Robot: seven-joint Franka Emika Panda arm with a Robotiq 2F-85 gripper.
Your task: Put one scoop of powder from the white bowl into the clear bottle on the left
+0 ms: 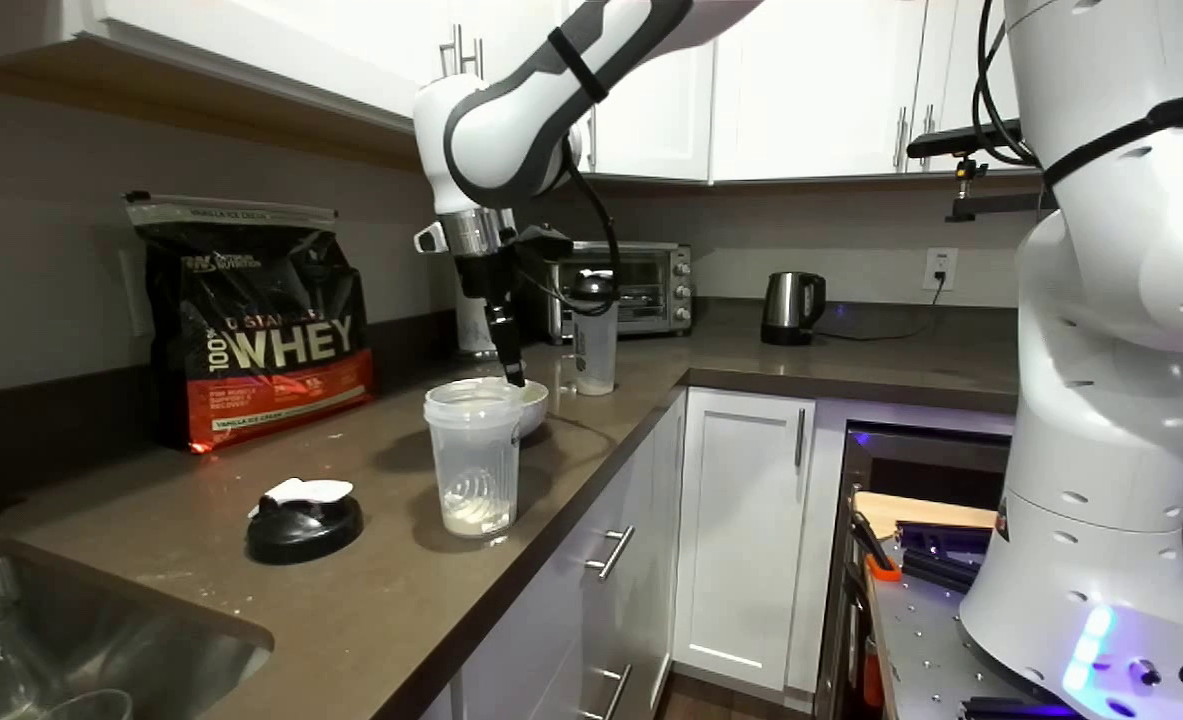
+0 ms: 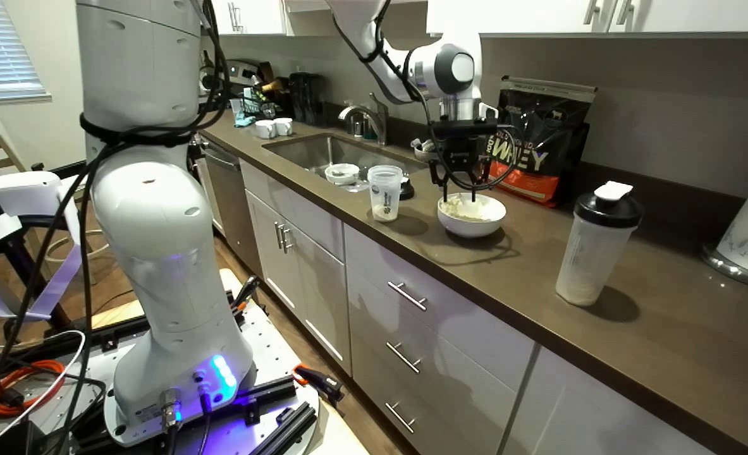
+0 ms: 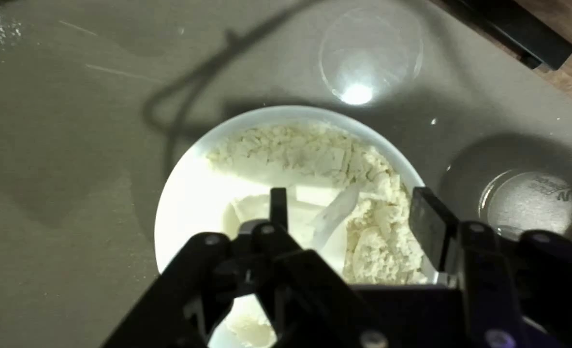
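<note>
The white bowl point(image 2: 472, 226) stands on the counter, holding pale powder point(image 3: 382, 241); its rim also shows in the wrist view point(image 3: 290, 114). In an exterior view the bowl point(image 1: 535, 408) is partly behind the bottle. The scoop point(image 3: 336, 212) lies in the bowl, its pale handle slanting up between my fingers. My gripper point(image 3: 349, 203) is open and points down over the bowl; the fingertips also show in both exterior views point(image 1: 516, 380) point(image 2: 459, 198). Contact with the scoop is not visible. The clear bottle point(image 1: 476, 450) stands upright and lidless beside the bowl, some powder at its bottom point(image 2: 384, 186).
A lidded shaker bottle point(image 2: 600, 246) stands on the bowl's other side. A black lid point(image 1: 303, 527) lies near the sink point(image 1: 121, 620). A black and red whey bag point(image 1: 261, 330) leans at the wall. Cabinets point(image 1: 811, 90) hang above. The counter's front edge is close to the clear bottle.
</note>
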